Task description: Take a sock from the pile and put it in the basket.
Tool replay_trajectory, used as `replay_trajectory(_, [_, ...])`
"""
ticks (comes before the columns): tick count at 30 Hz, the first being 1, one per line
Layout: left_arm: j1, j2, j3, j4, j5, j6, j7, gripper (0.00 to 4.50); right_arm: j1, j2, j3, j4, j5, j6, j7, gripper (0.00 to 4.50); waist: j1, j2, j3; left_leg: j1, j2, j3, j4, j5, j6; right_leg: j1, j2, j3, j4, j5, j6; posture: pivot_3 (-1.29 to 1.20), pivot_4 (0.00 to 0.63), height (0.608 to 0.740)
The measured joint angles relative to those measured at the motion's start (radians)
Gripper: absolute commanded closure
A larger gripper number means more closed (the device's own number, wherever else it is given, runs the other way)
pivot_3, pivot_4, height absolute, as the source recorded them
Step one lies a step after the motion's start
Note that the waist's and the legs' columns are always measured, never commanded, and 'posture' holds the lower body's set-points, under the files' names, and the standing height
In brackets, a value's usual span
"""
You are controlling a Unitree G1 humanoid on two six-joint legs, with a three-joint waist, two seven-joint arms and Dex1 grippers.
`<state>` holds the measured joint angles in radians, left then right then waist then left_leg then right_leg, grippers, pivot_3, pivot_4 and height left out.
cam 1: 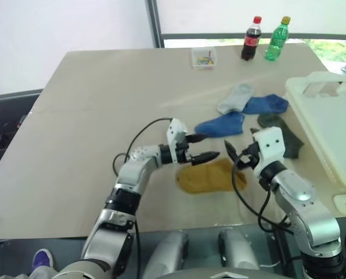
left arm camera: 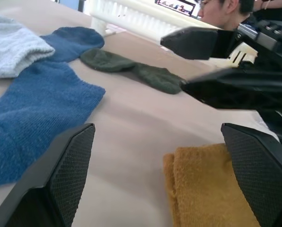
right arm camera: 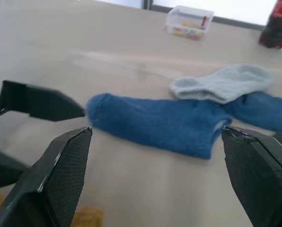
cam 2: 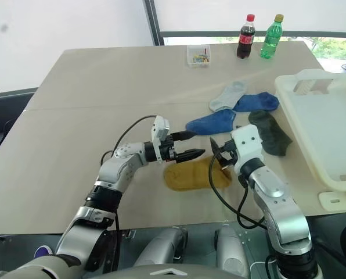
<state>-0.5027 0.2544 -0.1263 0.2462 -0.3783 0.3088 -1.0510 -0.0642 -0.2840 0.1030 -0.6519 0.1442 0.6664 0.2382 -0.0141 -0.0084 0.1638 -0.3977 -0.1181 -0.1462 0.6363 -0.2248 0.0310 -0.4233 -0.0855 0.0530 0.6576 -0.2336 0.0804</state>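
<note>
1. Bottles first: at the far edge of the tabletop (cam 1: 92,116) stand a dark cola bottle (cam 1: 251,39) with a red cap and a red label, and beside it a green plastic bottle (cam 1: 277,39) with a yellow cap. The writing on both is too small to read.
2. Just beside them on the same far edge sits a small clear box (cam 1: 204,58) of coloured bits.
3. The tabletop is a smooth, pale beige board with a faint seam running across it.
4. The pile (cam 1: 251,110) lies toward the right edge: a light grey sock (cam 1: 235,98), two blue socks (cam 1: 221,124) of fuzzy knit, and a dark grey-green sock (cam 1: 280,131), all flat and floppy, overlapping or touching.
5. The sock (cam 1: 208,176), mustard-yellow and thick like terry, lies flat near the front edge, apart from the pile.
6. The basket (cam 1: 327,116), a cream-white translucent plastic tub with a rounded rim and handle cut-outs, stands at the right edge.
7. The left end effector (cam 1: 202,147) has its black fingers spread wide, holding nothing, just above the far side of the sock.
8. The right end effector (cam 1: 235,157) faces it, also spread wide and empty, at the sock's right end.
</note>
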Motion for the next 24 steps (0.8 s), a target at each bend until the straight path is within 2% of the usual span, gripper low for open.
replay_trajectory(10, [0.129,0.068,-0.011,-0.109,0.042,0.012,0.072,0.0,0.024,-0.102,-0.003,0.051,0.073,-0.021,0.169,0.04,0.002,0.0,0.0,0.001,0.0,0.0,0.001,-0.001,0.001,0.001,0.0,0.0,0.0,0.0,0.0,0.0,0.15,0.74])
replay_trajectory(16, [0.151,0.053,-0.034,-0.132,0.067,0.011,0.124,0.0,0.041,-0.157,-0.006,0.164,0.099,-0.075,0.259,0.04,0.004,-0.001,0.0,0.002,0.0,0.0,0.001,-0.002,0.003,0.003,0.0,-0.001,0.0,0.0,0.0,0.0,0.15,0.74])
replay_trajectory(24, [0.179,0.047,-0.04,-0.179,0.081,0.018,0.165,0.0,0.057,-0.173,-0.005,0.216,0.11,-0.134,0.322,0.04,0.004,0.0,-0.001,0.003,0.0,-0.001,0.002,-0.002,0.003,0.004,-0.001,-0.001,0.0,0.0,0.0,0.0,0.15,0.74])
